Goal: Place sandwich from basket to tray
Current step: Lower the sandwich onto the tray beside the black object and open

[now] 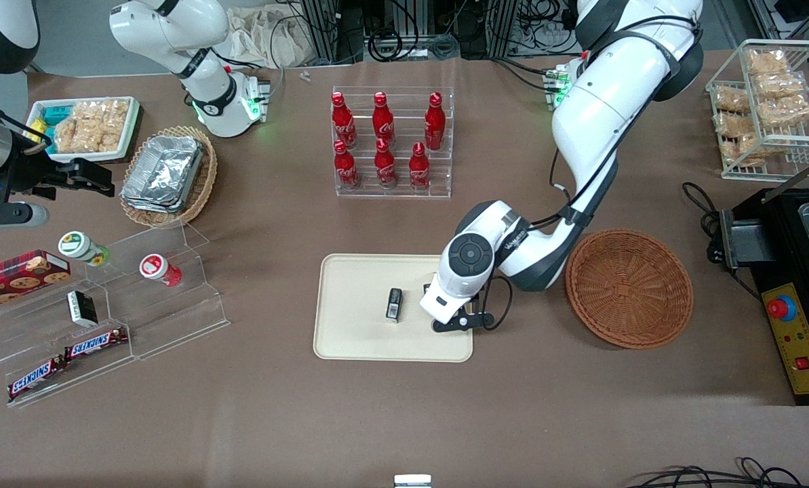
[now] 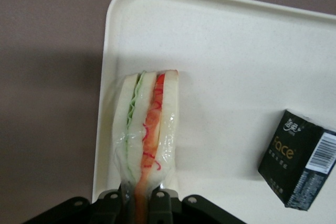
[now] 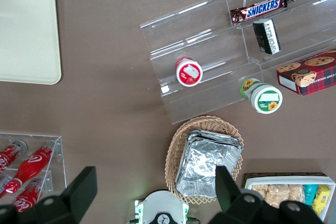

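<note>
A: How do the jaws stand?

B: Clamped on the sandwich (image 2: pixel 147 129). The wrist view shows the gripper (image 2: pixel 140 199) pinching one end of the wedge, with the filling edge facing the camera. In the front view the gripper (image 1: pixel 453 318) sits low over the tray (image 1: pixel 350 325), and the arm hides the sandwich there.

A: So how far along is it?

B: Most of the way, I'd judge. The basket (image 1: pixel 629 288) is empty and the sandwich hangs over the tray's surface, near one rim. Whether it already touches the tray I cannot tell. What is left is to let go and lift clear.

A: Anything else on the tray?

B: A small black box (image 2: pixel 302 158) (its label reads "Face"), lying apart from the sandwich.

A: And the surroundings?

B: A brown table (image 1: pixel 404 420). A clear rack of red bottles (image 1: pixel 384 139) stands farther from the front camera than the tray. Toward the parked arm's end are clear steps with candy bars (image 1: pixel 65 359) and a tan basket of foil trays (image 1: pixel 167 173). Cables run along the table's edge.
</note>
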Robot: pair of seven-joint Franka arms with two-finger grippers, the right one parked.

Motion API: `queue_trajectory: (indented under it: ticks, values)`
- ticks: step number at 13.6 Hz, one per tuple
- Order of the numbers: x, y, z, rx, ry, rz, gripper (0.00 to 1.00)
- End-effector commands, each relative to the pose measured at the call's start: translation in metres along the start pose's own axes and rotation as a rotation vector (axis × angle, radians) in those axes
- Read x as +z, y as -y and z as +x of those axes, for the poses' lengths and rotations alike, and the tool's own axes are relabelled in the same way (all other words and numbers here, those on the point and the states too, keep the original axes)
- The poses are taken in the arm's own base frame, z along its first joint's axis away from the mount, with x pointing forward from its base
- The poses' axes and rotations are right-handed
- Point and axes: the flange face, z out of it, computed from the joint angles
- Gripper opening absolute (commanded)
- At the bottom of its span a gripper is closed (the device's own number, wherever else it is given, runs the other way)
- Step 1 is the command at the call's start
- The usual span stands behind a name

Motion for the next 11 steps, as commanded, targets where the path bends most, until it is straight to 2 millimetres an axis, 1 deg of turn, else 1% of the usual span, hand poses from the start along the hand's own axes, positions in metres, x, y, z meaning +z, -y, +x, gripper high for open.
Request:
queue_trajectory:
  ticks: [1,3,4,5,6,7,9,10,11]
  values:
    - [-0.005,-0.005,0.005,0.002,-0.028,-0.005,1.0]
    - [-0.018,-0.003,0.008,-0.003,-0.045,-0.009,1.0]
    - [-0.032,-0.002,0.01,-0.011,-0.057,-0.014,1.0]
    - [-0.053,-0.001,0.01,-0.011,-0.082,-0.017,1.0]
    - [-0.071,0.005,0.011,-0.021,-0.095,-0.01,1.0]
    - [-0.086,0.019,0.017,-0.053,-0.086,0.007,1.0]
    - [-0.134,0.045,0.02,-0.088,-0.081,0.059,1.0]
    - [-0.157,0.063,0.024,-0.114,-0.072,0.081,1.0]
    - [-0.182,0.089,0.033,-0.156,-0.052,0.063,1.0]
